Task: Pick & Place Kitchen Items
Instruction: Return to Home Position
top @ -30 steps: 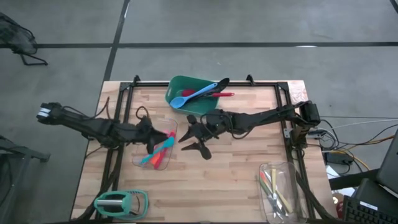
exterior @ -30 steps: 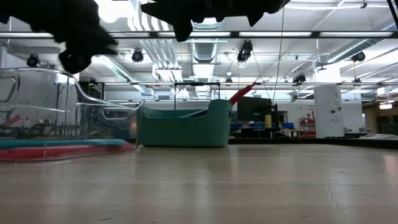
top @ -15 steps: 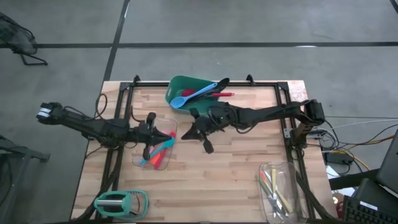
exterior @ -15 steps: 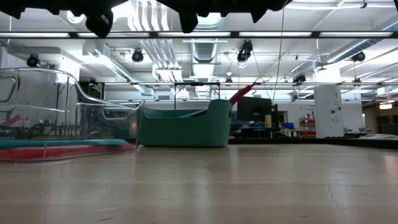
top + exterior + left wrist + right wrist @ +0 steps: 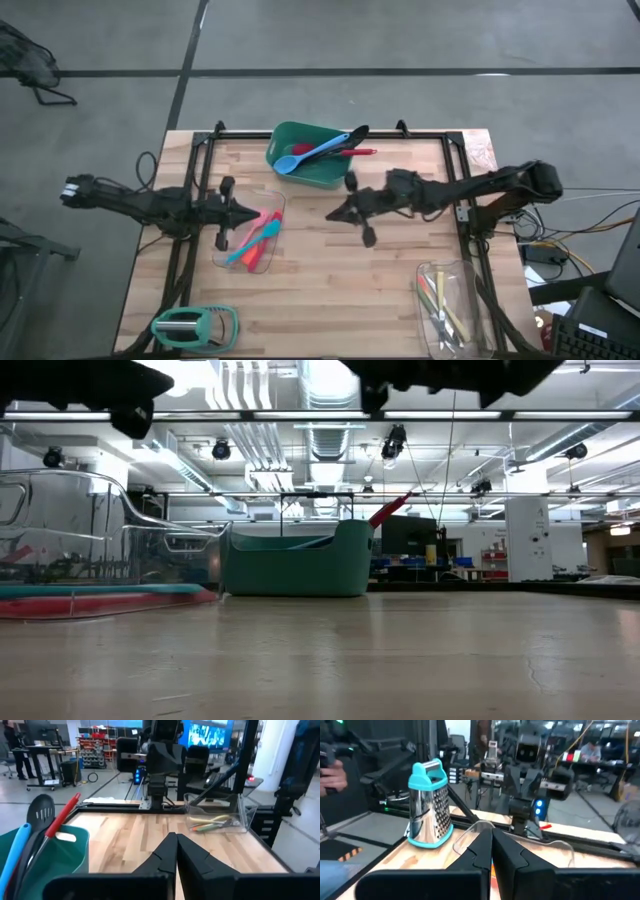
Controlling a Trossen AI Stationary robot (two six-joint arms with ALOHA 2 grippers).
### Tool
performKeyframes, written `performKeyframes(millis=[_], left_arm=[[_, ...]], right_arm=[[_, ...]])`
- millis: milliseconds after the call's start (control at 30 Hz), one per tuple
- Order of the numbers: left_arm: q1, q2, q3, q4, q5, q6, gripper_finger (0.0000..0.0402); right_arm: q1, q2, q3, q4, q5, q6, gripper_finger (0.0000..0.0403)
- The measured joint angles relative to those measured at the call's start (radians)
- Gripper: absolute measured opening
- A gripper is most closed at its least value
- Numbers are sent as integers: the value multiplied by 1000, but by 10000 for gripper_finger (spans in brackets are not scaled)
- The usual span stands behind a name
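Above the table's middle, my left gripper (image 5: 250, 212) (image 5: 175, 842) and my right gripper (image 5: 331, 215) (image 5: 490, 839) point level at each other, both shut and holding nothing. A black slotted spoon (image 5: 352, 133) (image 5: 42, 812), a blue spoon (image 5: 305, 155) and a red-handled utensil (image 5: 355, 152) lean in the green tub (image 5: 300, 170), handles over its rim. Pink, orange and teal utensils (image 5: 255, 240) lie in the left clear tray (image 5: 225, 258). My left gripper's tip hangs over that tray's far edge. More slim utensils (image 5: 440, 305) lie in the right clear tray (image 5: 462, 275).
A teal-handled grater (image 5: 190, 325) (image 5: 427, 805) stands at the table's near left corner. A black frame (image 5: 300, 133) runs along the far edge and down both sides. Bare wood (image 5: 340, 290) lies between the two trays. A person's hand (image 5: 330, 767) shows beyond the table.
My right gripper has drawn back toward the table's right edge, away from the left tray. My left gripper has rolled until it sits square. The utensils and trays have not moved.
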State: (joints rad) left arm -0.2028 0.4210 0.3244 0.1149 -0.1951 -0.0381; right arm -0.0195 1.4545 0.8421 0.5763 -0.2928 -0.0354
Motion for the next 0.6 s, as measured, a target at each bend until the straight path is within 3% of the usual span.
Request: performKeyframes(millis=[233,500,600], left_arm=[[0,-193,-35,-131,0,-16,8],[0,-410,-37,-323,-10,-26,8],[-1,-419,-33,-377,-34,-29,10]], right_arm=[[-12,-194,-143,-61,110,-25,8],[-20,-437,-342,-116,110,-30,8],[-22,-535,-423,-116,107,-32,8]])
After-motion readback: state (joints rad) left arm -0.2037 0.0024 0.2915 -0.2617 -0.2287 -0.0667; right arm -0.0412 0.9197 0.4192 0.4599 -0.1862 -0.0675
